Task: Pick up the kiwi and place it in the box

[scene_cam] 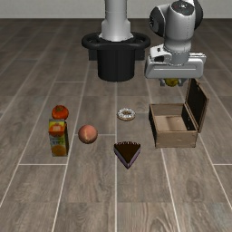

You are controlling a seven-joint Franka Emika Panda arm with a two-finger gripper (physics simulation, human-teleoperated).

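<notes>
My gripper hangs at the exterior view's right, pointing down. A small brownish-yellow kiwi sits between its fingers, lifted off the floor, and the gripper is shut on it. Just below and in front stands the open brown wooden box, its inside dark and its lid raised on the right side. The kiwi is above the box's rear edge, apart from it. The white hand body hides most of the fingers.
On the wooden floor lie a small ring donut, a dark chocolate cake slice, a peach, an orange juice carton and a red-orange fruit. The robot's black base stands at the top centre.
</notes>
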